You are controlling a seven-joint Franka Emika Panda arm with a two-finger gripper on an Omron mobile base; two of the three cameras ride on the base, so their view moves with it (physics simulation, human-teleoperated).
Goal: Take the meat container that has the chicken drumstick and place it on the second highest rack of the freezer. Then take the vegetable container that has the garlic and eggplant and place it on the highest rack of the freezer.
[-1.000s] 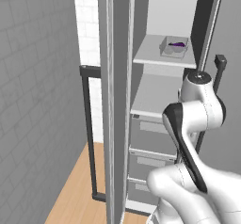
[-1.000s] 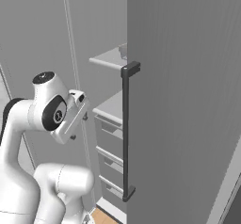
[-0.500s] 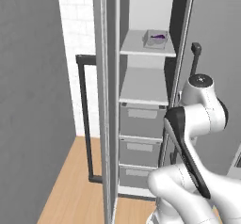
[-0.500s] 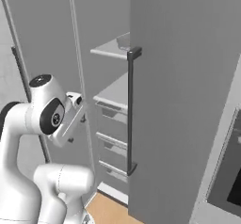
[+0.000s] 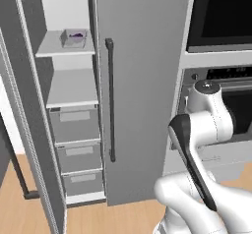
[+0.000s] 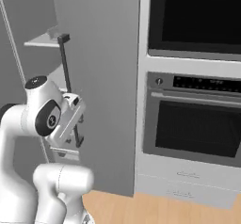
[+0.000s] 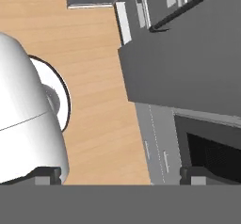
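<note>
— Down by the floor, what is the gripper [image 7: 120, 175] doing?

— Its jaws are spread as wide as they go, one dark tip at each side of the hand view, and nothing sits between them or touches them. It looks down on bare wooden floor [image 7: 101, 100], with the closed freezer door's lower edge and the oven [image 7: 207, 148] front off to one side.

— And the vegetable container?

— A clear container [image 5: 75, 37] with the dark purple eggplant [image 5: 77, 34] in it rests on the highest rack [image 5: 64, 47] of the freezer [image 5: 142, 80], toward the front edge. The garlic is too small to make out. The shelf board [image 5: 71, 88] beneath looks bare, and three grey drawers [image 5: 76, 152] stack under that.

— How much room is there around it?

— The freezer's left door [image 5: 29, 130] stands swung open, edge toward the base. The right door is shut, its long dark handle [image 5: 110, 100] running beside the open compartment. The arm is folded close to the base in front of the oven [image 6: 193, 119], well apart from the shelves.
</note>
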